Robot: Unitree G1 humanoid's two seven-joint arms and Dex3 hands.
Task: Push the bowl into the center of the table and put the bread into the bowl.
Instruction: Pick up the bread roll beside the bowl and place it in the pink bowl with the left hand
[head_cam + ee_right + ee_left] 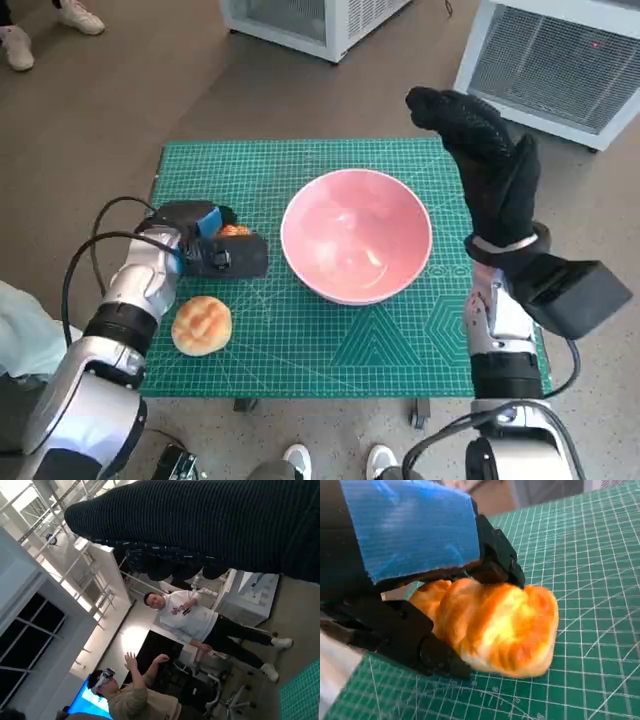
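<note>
My left hand (405,555) has its fingers (435,657) closed around a bread piece (500,627), which rests on the green mat (400,350). My right hand (490,165) is lifted off the counter beside the bowl's far right, holding nothing, fingers loosely extended. The pink bowl (357,235) sits near the mat's middle, so I judge the pushing done; the bread is not yet in it. A second bread roll (201,324) lies near the mat's front-left edge. Open mat lies between my left hand and the bowl's rim.
</note>
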